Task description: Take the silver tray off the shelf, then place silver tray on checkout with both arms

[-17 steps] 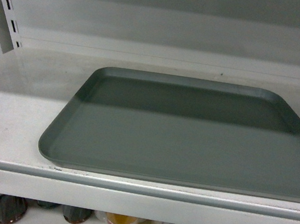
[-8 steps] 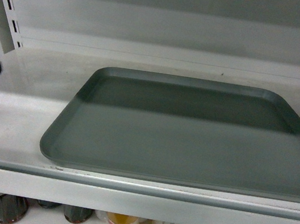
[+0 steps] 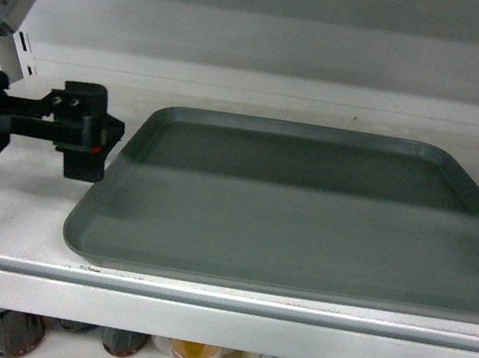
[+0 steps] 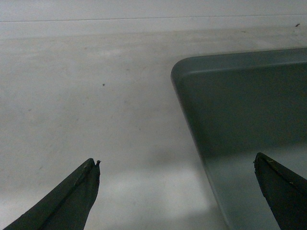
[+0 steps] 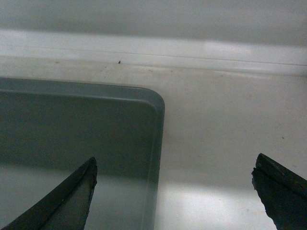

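While the silver tray point(image 3: 297, 209) lies ungrasped on the shelf point(image 3: 204, 316), both claws, left claw point(image 4: 177, 191) and right claw point(image 5: 175, 191), gape wide astride its side rims; lifting and checkout placement remain.

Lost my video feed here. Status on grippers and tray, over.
Left gripper open, straddling the silver tray's left rim. Right gripper open, straddling its right rim. Tray flat on the shelf, ungrasped. Nothing in the way.

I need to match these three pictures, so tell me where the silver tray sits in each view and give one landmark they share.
Head: the silver tray fills the centre and right, flat on the shelf.
Left wrist: its far left corner lies near the upper centre, above the gap between the fingertips.
Right wrist: its far right corner lies near the centre, above the gap between the fingertips.
Shared landmark: the seam where shelf meets back wall.
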You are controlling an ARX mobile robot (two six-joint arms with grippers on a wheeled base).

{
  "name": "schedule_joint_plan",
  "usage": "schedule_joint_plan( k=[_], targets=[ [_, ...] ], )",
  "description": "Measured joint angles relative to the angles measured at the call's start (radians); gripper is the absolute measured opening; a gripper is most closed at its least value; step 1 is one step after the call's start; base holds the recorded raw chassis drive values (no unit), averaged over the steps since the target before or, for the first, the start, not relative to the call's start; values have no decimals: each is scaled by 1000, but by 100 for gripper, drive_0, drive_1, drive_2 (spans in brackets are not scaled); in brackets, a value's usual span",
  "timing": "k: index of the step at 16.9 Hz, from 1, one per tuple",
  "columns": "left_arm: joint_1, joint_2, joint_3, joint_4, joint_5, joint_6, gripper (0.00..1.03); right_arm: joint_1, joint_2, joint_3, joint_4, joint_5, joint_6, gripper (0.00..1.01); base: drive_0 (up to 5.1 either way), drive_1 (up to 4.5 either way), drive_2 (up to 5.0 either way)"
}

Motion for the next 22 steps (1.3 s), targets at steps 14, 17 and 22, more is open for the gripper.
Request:
schedule_joint_plan(
  k=[14, 17, 22],
  targets=[
    [-85, 176, 193, -204, -60, -97, 98, 50, 205, 218, -299, 94, 72, 98, 0, 0, 0],
    [-85, 178, 193, -204, -62, -97, 98, 59, 216, 220, -306, 112, 84, 98, 0, 0, 0],
    [-85, 180, 192, -204, -65, -92, 94, 65, 216, 220, -302, 112, 85, 98, 0, 0, 0]
  ],
)
